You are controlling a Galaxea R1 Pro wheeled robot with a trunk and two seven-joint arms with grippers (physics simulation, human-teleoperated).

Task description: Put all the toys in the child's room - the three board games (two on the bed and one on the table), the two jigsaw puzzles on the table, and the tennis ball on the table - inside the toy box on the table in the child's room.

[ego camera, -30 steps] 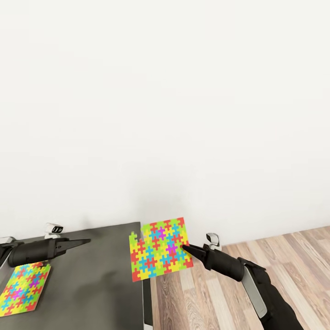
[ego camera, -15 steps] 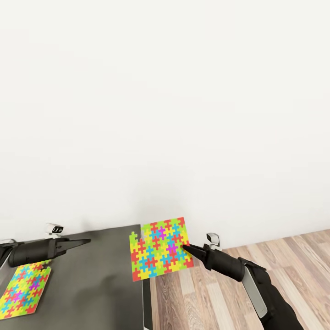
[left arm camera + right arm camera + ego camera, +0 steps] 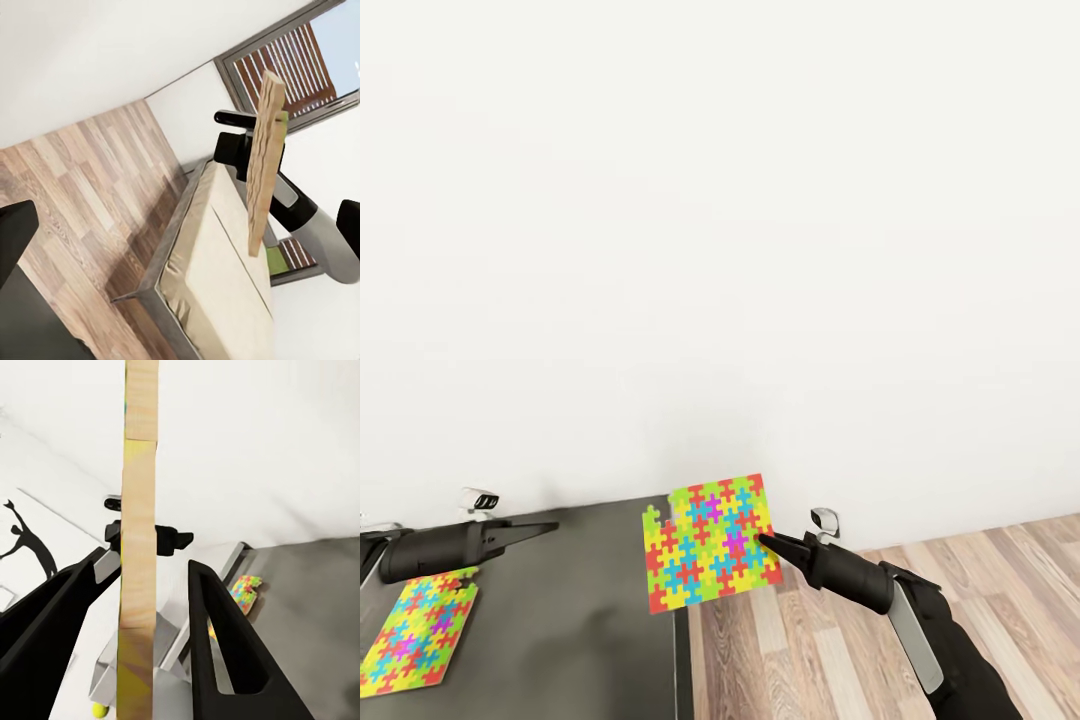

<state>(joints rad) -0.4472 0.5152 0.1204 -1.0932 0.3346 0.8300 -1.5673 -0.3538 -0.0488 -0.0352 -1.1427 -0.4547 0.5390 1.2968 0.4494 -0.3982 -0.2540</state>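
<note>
My right gripper [image 3: 763, 540] is shut on the edge of a colourful jigsaw puzzle [image 3: 709, 545] and holds it upright in the air, over the right edge of a dark grey top [image 3: 580, 600]. The right wrist view shows this puzzle [image 3: 140, 547] edge-on between the fingers [image 3: 225, 645]. A second jigsaw puzzle [image 3: 418, 632] lies flat on the dark top at the near left. Just above it hovers my left gripper [image 3: 545, 526], open and empty. The bed [image 3: 217, 285] shows in the left wrist view. The toy box is out of view.
A plain white wall [image 3: 720, 250] rises straight ahead behind the dark top. Wood-plank floor [image 3: 920, 570] lies to the right. The dark top has a white side [image 3: 682, 660]. A grey-framed window [image 3: 300, 60] stands beyond the bed. A small yellow-green blob [image 3: 97, 710] is too small to identify.
The whole head view has shifted a little, with the dark top, the lying puzzle and the floor sliding down in the picture. Both arms and the held puzzle keep their pose.
</note>
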